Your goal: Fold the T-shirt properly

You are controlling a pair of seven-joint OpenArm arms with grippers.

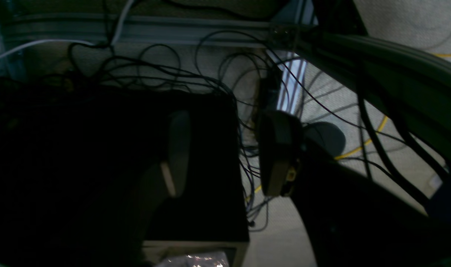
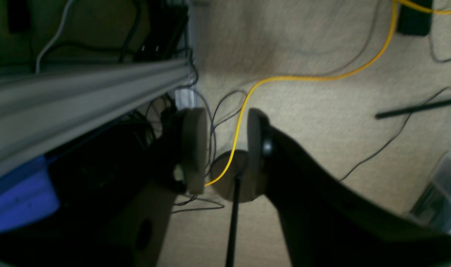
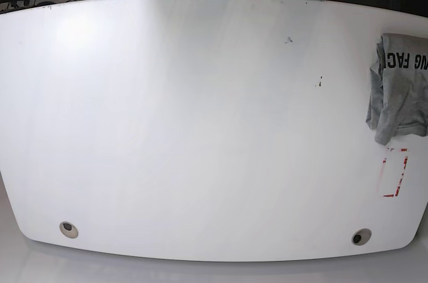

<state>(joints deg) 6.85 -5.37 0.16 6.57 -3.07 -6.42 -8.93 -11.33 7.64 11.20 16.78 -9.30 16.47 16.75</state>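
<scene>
The T-shirt (image 3: 401, 89) lies crumpled at the far right edge of the white table (image 3: 200, 129), grey, with black letters showing at its top; part of it runs out of frame. Both grippers show at the top edge of the base view. In the left wrist view my left gripper (image 1: 227, 155) hangs open over the floor, nothing between its fingers (image 1: 278, 154). My right gripper (image 2: 225, 148) is also open and empty, its pads (image 2: 194, 146) pointing at the carpet beside the table frame.
A red-edged rectangle mark (image 3: 394, 172) sits on the table below the shirt. Two round grommets (image 3: 67, 228) (image 3: 361, 237) lie near the front edge. Aluminium rails (image 2: 81, 92), a black box (image 1: 196, 167), tangled cables (image 1: 155, 70) and a yellow cable (image 2: 303, 78) lie below.
</scene>
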